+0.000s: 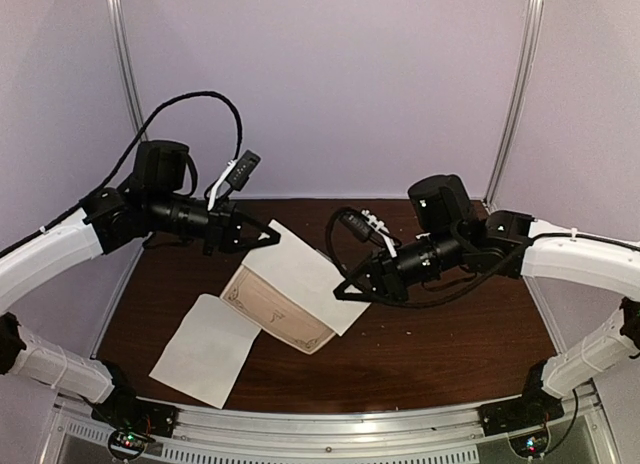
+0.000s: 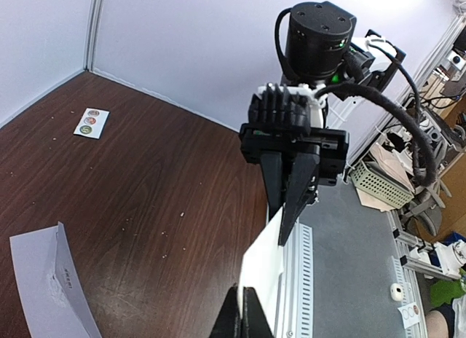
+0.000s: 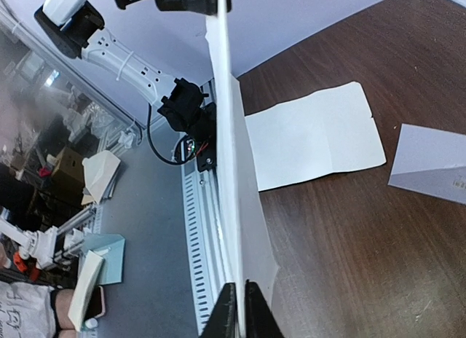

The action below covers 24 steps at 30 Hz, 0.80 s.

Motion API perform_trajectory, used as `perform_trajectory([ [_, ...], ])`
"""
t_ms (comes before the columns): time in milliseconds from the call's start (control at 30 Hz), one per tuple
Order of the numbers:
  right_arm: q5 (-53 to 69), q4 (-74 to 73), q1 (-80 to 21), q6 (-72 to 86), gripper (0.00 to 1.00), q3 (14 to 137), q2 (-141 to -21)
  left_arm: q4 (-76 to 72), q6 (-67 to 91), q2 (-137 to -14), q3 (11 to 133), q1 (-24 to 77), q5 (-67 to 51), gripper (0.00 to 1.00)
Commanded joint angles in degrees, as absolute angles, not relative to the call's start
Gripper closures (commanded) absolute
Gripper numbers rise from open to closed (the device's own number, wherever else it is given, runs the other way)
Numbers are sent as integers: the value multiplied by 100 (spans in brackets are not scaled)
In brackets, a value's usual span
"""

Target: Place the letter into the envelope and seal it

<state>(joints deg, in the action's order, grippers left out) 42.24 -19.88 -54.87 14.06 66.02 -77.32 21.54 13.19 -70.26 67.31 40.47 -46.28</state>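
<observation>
A white sheet, the letter (image 1: 310, 274), hangs stretched above the table between both grippers. My left gripper (image 1: 275, 236) is shut on its far corner, and the left wrist view shows the fingers (image 2: 240, 291) pinching the sheet's edge (image 2: 266, 265). The right gripper (image 1: 340, 292) grips the near end. In the right wrist view its jaws (image 3: 240, 285) sit tight round the edge-on letter (image 3: 237, 170). The lower part of the letter has a printed border. A folded sheet on the table looks pale grey in the wrist views (image 2: 44, 280) (image 3: 429, 163).
The white envelope (image 1: 205, 349) with its flap open lies flat at the near left of the brown table (image 1: 440, 334) and shows in the right wrist view (image 3: 313, 141). A small card of round stickers (image 2: 92, 122) lies near the far wall. White walls and a metal frame enclose the table.
</observation>
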Motion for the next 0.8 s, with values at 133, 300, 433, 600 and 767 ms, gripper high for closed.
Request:
perform_trajectory([
  [133, 4140, -1872, -5476, 1546, 100, 6404, -7482, 2139, 1158, -7027, 7005, 4052, -4469, 100],
  [300, 4116, -1916, -5472, 1575, 76, 6273, -7400, 2142, 1151, -6955, 7004, 4052, -4431, 100],
  [433, 4084, -1893, -5475, 1625, 85, 6152, -7329, 2197, 1127, -6919, 7005, 4052, -4395, 100],
  [600, 3980, -1895, -5469, 1648, 100, 6059, -7257, 2271, 1071, -6870, 7005, 4052, -4285, 100],
  [767, 4003, -1800, -5473, 1689, 99, 6050, -7185, 2325, 1038, -6871, 7014, 4052, -4376, 100],
])
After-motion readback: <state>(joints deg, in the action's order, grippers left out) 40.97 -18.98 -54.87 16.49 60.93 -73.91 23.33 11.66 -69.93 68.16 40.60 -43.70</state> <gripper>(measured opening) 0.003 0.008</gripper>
